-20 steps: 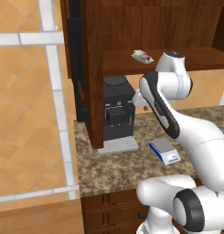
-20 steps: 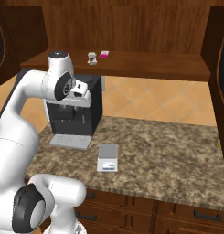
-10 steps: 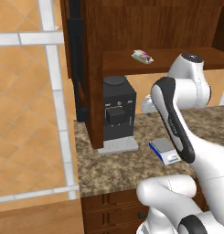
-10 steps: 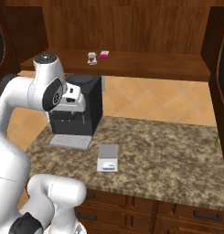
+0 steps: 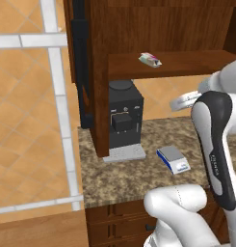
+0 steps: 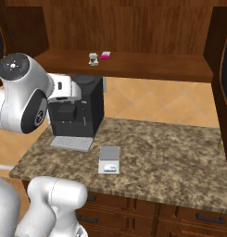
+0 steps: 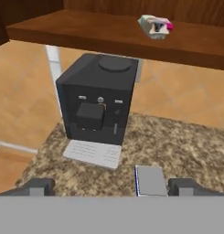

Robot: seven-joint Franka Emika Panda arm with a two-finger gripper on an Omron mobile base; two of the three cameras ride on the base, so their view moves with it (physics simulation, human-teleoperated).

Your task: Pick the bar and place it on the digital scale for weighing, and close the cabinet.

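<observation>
The bar (image 6: 93, 58) lies on the shelf of the cabinet (image 6: 133, 28), a small pale wrapped piece that also shows as the bar (image 5: 148, 58) and, at the top of the hand view, the bar (image 7: 152, 23). The digital scale (image 6: 109, 159), blue with a grey top plate, rests on the counter to the right of the coffee machine; nothing lies on the scale (image 5: 173, 159) (image 7: 151, 180). My gripper (image 7: 113, 187) is open with its fingertips far apart and nothing between them. It hangs in front of the coffee machine, above the counter and well short of the shelf.
A black coffee machine (image 5: 125, 118) (image 6: 80, 115) stands under the shelf on the speckled stone counter (image 6: 170, 157). A small pink-and-white item (image 6: 105, 55) lies beside the bar. The cabinet doors stand open: one at the left (image 5: 78, 62), one at the right (image 6: 223, 60).
The arm has drawn back from the coffee machine toward the base, its elbow swinging outward. The bar and the scale have not moved.
</observation>
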